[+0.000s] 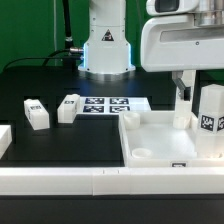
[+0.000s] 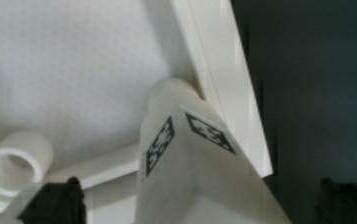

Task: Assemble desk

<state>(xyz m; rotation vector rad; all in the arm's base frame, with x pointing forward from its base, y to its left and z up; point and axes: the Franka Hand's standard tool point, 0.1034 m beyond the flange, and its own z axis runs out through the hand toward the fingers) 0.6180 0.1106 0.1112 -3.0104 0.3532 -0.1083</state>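
Your fingers [image 2: 59,200] stand apart, straddling an upright leg [image 2: 193,150] without gripping it. That leg stands in the tabletop [image 1: 150,135] corner at the exterior view's right rim. Two loose legs [image 1: 36,115] lie well apart on open black surface [image 1: 30,85], beside the marker board [image 1: 115,104].

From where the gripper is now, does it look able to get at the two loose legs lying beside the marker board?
Probably yes. The gripper stands open over the tabletop, and both loose legs lie on the black table with nothing above them.
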